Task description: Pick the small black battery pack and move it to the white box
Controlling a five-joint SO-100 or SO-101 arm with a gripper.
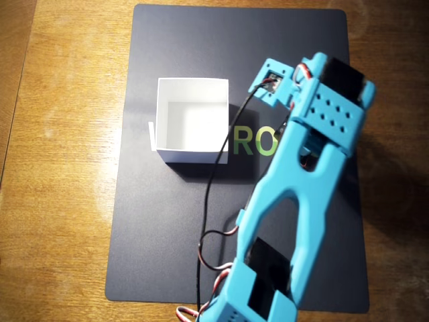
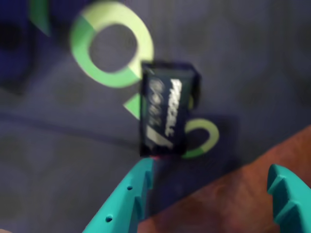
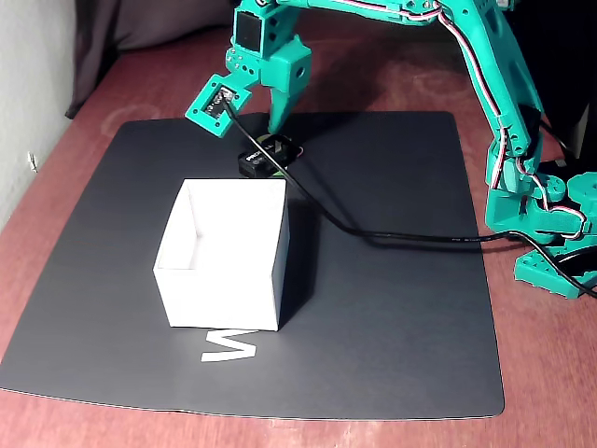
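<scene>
The small black battery pack (image 2: 163, 116) lies flat on the dark mat with white lettering on top. In the fixed view it (image 3: 261, 157) sits just behind the open white box (image 3: 224, 252). My teal gripper (image 2: 210, 167) is open and empty, its two fingertips just short of the pack's near end and apart from it. In the fixed view the gripper (image 3: 276, 126) hangs just above and behind the pack. In the overhead view the arm (image 1: 301, 174) hides both the pack and the gripper; the white box (image 1: 192, 121) stands to its left.
A black cable (image 3: 373, 233) runs across the mat (image 3: 392, 317) from the wrist camera to the arm base (image 3: 550, 224) at the right. Green letters (image 1: 255, 142) are printed on the mat beside the box. Wooden table (image 1: 60, 168) surrounds the mat.
</scene>
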